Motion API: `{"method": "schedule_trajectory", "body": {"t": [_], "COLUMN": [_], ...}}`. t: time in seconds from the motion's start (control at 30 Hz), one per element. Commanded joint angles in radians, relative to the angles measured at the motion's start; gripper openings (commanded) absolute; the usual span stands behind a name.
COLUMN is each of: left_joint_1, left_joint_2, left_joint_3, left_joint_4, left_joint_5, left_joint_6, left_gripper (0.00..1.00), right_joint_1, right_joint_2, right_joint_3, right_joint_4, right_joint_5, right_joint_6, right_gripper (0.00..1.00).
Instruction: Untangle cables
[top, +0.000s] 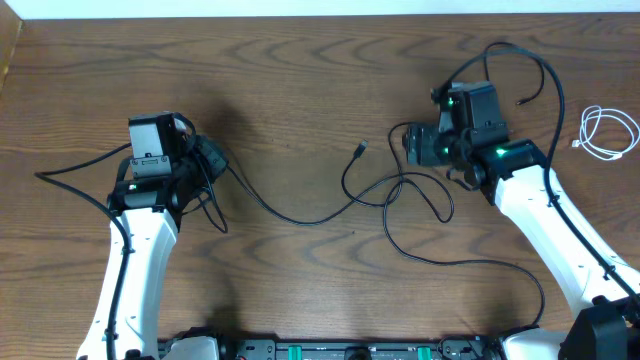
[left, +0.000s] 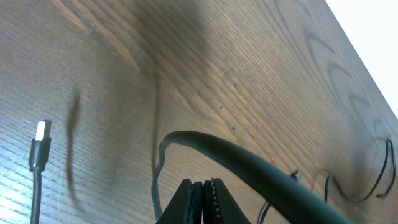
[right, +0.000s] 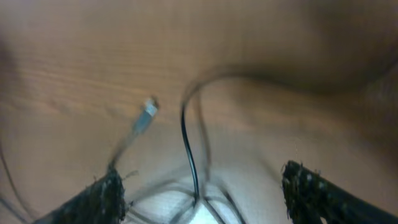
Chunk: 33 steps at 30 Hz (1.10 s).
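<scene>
Your wooden desk (top: 300, 80), your right hand (right: 204, 175) spread wide and holding nothing, your left hand (left: 198, 183) pinched shut, any grip unclear, black cables (right: 185, 140) tangled mid-desk between both hands, white cable (top: 588, 128) coiled apart at the right edge.

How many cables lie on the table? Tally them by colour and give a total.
Black cables: 2
White cables: 1
Total: 3
</scene>
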Motion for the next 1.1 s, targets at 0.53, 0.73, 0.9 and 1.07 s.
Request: {"method": "schedule_trajectory", "body": {"t": [0.53, 0.73, 0.9, 1.07], "left_joint_1": [-0.002, -0.002, -0.002, -0.002], "left_joint_2": [0.004, 0.004, 0.004, 0.004], "left_joint_3": [-0.015, -0.015, -0.015, -0.015], "left_joint_4": [0.004, 0.004, 0.003, -0.002], "left_joint_5": [-0.023, -0.023, -0.023, -0.023], "left_joint_6": [0.002, 0.002, 0.002, 0.002], "left_gripper": [0.08, 0.08, 0.08, 0.08], "right_joint_1": [0.085, 0.083, 0.063, 0.055], "right_joint_2": [0.372, 0.376, 0.305, 0.126], "right_joint_3": [0.006, 0.01, 0.101, 0.254], "right_joint_4": [0.265, 0.327, 0.323, 0.202], "right_joint_5": [-0.015, -0.172, -0.358, -0.244], "right_joint_6": [0.052, 0.006, -0.082, -0.19], "right_gripper": [0.56, 0.03, 0.01, 0.01]}}
